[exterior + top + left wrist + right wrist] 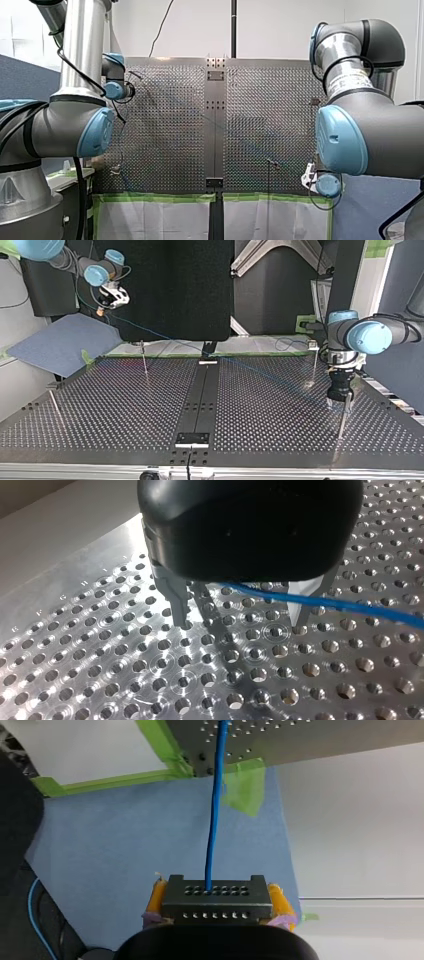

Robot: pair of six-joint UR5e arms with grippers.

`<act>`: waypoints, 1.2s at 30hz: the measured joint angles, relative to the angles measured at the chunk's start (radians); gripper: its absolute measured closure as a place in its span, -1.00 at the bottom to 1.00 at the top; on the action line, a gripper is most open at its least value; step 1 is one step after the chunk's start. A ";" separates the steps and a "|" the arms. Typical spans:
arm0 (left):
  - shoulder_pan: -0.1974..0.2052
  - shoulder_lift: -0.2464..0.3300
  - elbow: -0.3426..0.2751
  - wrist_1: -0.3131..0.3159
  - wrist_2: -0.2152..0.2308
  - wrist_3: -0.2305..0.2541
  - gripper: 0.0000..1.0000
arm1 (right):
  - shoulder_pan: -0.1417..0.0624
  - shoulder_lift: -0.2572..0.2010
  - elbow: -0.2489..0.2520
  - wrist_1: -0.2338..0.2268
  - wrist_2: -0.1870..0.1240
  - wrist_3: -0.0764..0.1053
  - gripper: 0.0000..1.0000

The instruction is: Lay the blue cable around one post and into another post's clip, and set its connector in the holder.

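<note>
Right wrist view: my right tool (218, 896) clamps the black connector (216, 909) between its yellow pads (156, 896), out past the tabletop's corner, over a blue mat (125, 845).
The blue cable (214, 820) runs straight from the connector to the perforated tabletop (310, 735). In the left wrist view my left tool (240, 622) stands spread just above the holes. The cable crosses between its metal fingers (176, 597).
</note>
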State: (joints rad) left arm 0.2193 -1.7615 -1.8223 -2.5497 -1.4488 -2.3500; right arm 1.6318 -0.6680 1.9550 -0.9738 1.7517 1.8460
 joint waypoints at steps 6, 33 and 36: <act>0.000 0.000 0.000 0.000 0.000 0.000 -1.00 | 0.004 0.043 -0.029 0.031 -0.010 0.000 1.00; 0.000 0.000 0.000 0.000 0.000 0.000 -1.00 | 0.018 0.099 -0.042 0.040 -0.052 -0.015 1.00; 0.000 0.000 0.000 0.000 0.000 0.000 -1.00 | 0.016 0.074 -0.018 0.018 -0.069 0.004 1.00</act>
State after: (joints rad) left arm 0.2191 -1.7615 -1.8224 -2.5497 -1.4488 -2.3500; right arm 1.6474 -0.5940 1.9369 -0.9561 1.6823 1.8498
